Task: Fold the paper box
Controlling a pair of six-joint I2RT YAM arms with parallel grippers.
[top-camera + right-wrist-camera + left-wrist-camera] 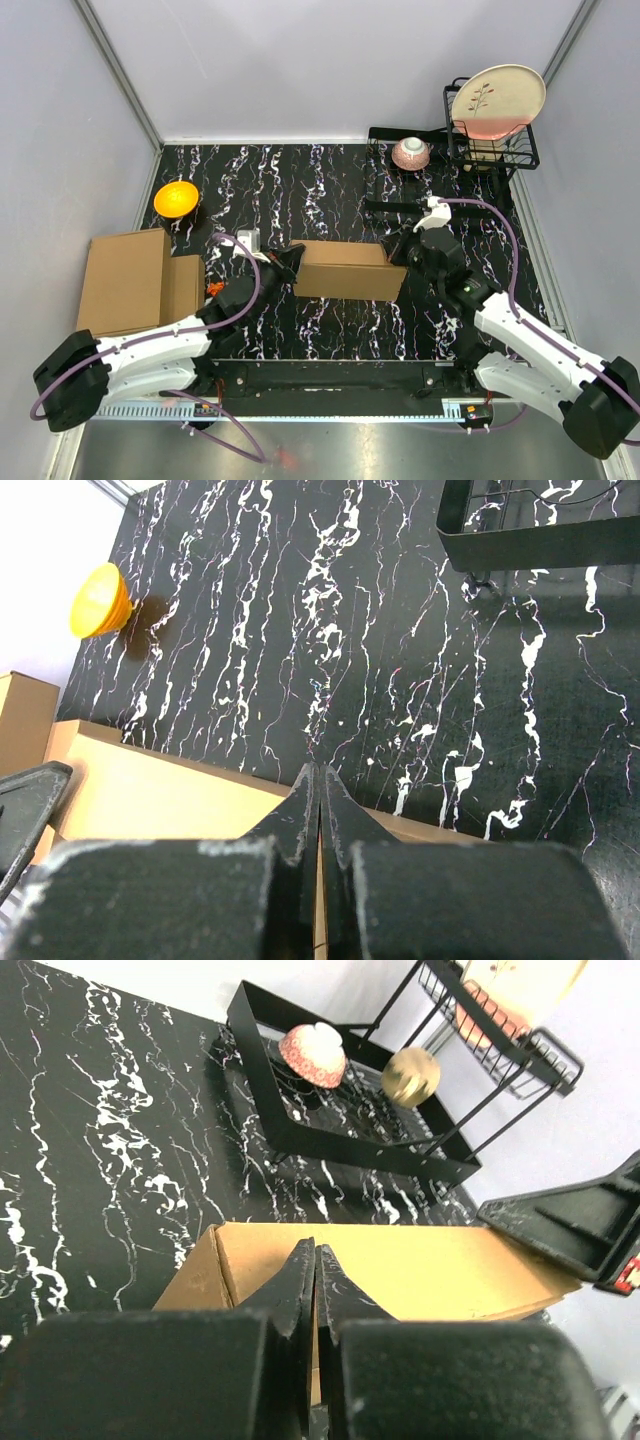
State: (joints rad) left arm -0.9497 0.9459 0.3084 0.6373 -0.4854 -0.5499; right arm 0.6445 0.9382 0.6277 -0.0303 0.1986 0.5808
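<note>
Bright, even light; blurry near foreground.

— How does the paper box (350,270) look?
— Plain brown cardboard, folded into a shallow rectangular shape with a flat top face.
— And where?
— Held above the table (300,190), mid-table, long sides running nine to three o'clock.

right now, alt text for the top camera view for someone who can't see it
A brown paper box is held above a black marbled table, the left gripper shut on its left end and the right gripper on its right end. Closed boxes and an orange bowl lie to the left; a rack holding a plate stands far right.
</note>
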